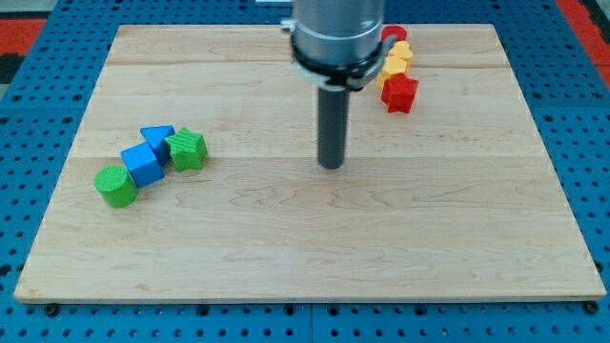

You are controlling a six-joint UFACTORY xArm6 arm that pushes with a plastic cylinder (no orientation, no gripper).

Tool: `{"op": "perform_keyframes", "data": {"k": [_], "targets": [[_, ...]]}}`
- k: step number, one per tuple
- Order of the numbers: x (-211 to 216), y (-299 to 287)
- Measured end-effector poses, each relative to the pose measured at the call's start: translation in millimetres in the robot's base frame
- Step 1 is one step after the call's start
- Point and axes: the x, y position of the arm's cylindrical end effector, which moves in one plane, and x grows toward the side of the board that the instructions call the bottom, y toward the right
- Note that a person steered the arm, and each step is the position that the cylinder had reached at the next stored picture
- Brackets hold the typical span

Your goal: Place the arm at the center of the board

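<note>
Camera view: my tip (331,165), a bare rod with nothing clamped, rests on the wooden board (305,238) near its middle, apart from every block. At the view's left lie a blue triangular block (157,135), green star block (188,150), blue cube (143,164) and green cylinder (116,186). Top right: yellow blocks (396,59) and a red star block (399,93).

You will find no readable text, label, brand, number or sign anywhere in the camera view: none on the light wooden board (305,238), none on the coloured blocks, none on the grey arm housing (337,33), none on the blue perforated surround (38,95).
</note>
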Motion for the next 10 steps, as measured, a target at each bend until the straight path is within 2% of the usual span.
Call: {"op": "perform_keyframes", "data": {"k": [1, 2, 3, 4, 5, 6, 9, 10], "targets": [[-8, 5], [-8, -42], [-20, -50], [-66, -81], [-83, -149], [-71, -169], [-75, -169], [-86, -143]]}}
